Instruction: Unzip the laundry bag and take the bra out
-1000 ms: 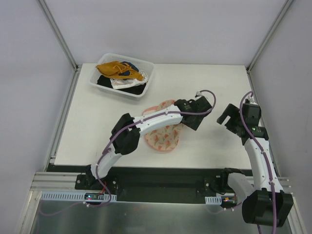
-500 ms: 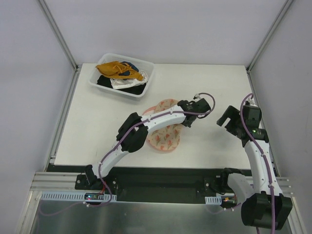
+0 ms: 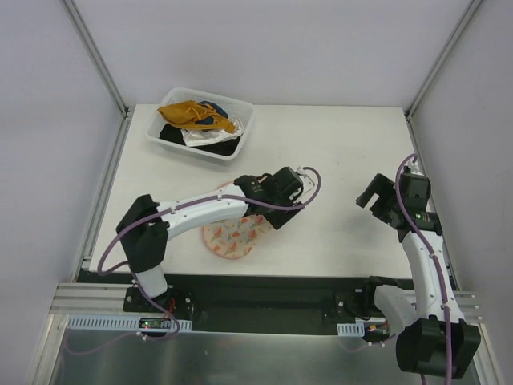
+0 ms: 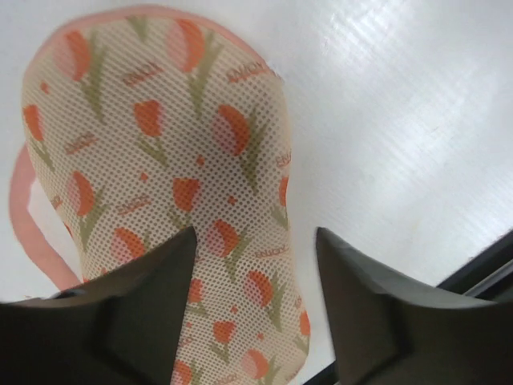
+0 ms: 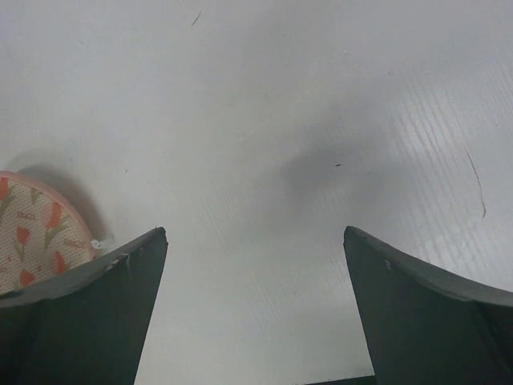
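Note:
The laundry bag (image 3: pixel 231 239) lies zipped shut near the table's front edge, pale pink mesh with orange-red prints, partly under my left arm. In the left wrist view the laundry bag (image 4: pixel 160 144) covers about the left half of the frame, its pink rim closed. My left gripper (image 3: pixel 266 215) is open just above the bag's right end; in the wrist view the gripper (image 4: pixel 256 245) has its fingers apart, the bag's edge lying between them below. My right gripper (image 3: pixel 370 195) is open and empty over bare table at the right, and stands open in its wrist view (image 5: pixel 255 237), the bag's edge (image 5: pixel 32 237) far left. The bra is hidden.
A clear plastic bin (image 3: pixel 242 138) stands at the back left with a mustard-yellow garment (image 3: pixel 192 114) and white and black clothes in it. Metal frame posts rise at the table's back corners. The black front edge of the table (image 4: pixel 489 269) runs close beside the bag.
My left arm has swung left and toward the front edge, and the laundry bag has shifted with it from the table's middle to the front left. The right arm has stayed nearly still.

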Robot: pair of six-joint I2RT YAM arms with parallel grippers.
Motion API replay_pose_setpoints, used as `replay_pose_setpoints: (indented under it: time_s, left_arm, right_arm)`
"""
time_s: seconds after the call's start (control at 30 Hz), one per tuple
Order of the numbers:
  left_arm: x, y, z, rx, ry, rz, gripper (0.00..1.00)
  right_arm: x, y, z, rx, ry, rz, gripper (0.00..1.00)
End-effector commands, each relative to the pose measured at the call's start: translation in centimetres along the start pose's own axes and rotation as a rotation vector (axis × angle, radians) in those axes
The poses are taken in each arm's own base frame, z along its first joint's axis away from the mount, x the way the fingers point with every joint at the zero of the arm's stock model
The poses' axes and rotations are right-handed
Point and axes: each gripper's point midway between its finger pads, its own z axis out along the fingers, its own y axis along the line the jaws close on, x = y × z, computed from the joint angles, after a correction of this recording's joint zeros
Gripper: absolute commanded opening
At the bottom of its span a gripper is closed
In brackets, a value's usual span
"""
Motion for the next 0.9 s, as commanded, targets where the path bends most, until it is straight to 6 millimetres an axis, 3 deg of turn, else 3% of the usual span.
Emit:
replay_pose_setpoints:
  time_s: [0.0, 0.03, 0.17, 0.23, 0.27, 0.3, 0.37, 0.57, 0.8, 0.87]
  left_arm:
    - [-1.4, -1.5, -2.6, 0.07, -0.107, -0.005, 0.73]
    - [-1.5, -1.6, -2.8, 0.07, -0.111, -0.03, 0.78]
    - [-2.2, -1.9, -3.1, -0.014, -0.132, -0.045, 0.79]
    - [-1.9, -2.5, -1.8, -0.074, -0.107, -0.007, 0.79]
    - [-2.4, -1.2, -1.7, -0.185, -0.12, -0.006, 0.78]
    - [-2.0, -1.2, -0.4, -0.23, -0.091, 0.012, 0.78]
    - [-2.3, 0.2, 0.2, -0.339, -0.092, 0.001, 0.75]
    - [-2.1, 1.3, 2.6, -0.454, -0.051, 0.023, 0.7]
    - [-0.8, 1.8, 5.2, -0.485, 0.004, 0.019, 0.57]
    - [-0.7, 1.7, 5.6, -0.462, 0.011, 0.003, 0.44]
  right_arm:
    - [0.3, 0.5, -0.1, -0.033, 0.022, 0.0, 0.96]
    - [0.3, 0.6, 0.0, -0.037, 0.024, -0.005, 0.96]
    - [0.6, 0.9, -0.1, -0.064, 0.039, -0.029, 0.96]
    - [0.6, 1.0, 0.0, -0.066, 0.042, -0.029, 0.96]
    - [0.6, 1.1, -0.1, -0.07, 0.044, -0.029, 0.96]
    - [0.7, 1.1, 0.0, -0.07, 0.048, -0.027, 0.96]
    - [0.6, 1.2, -0.1, -0.077, 0.047, -0.026, 0.96]
    - [0.6, 1.4, -0.3, -0.085, 0.041, -0.025, 0.96]
    - [0.8, 1.3, -0.5, -0.087, 0.041, -0.024, 0.96]
    - [0.7, 1.5, -0.6, -0.094, 0.039, -0.023, 0.96]
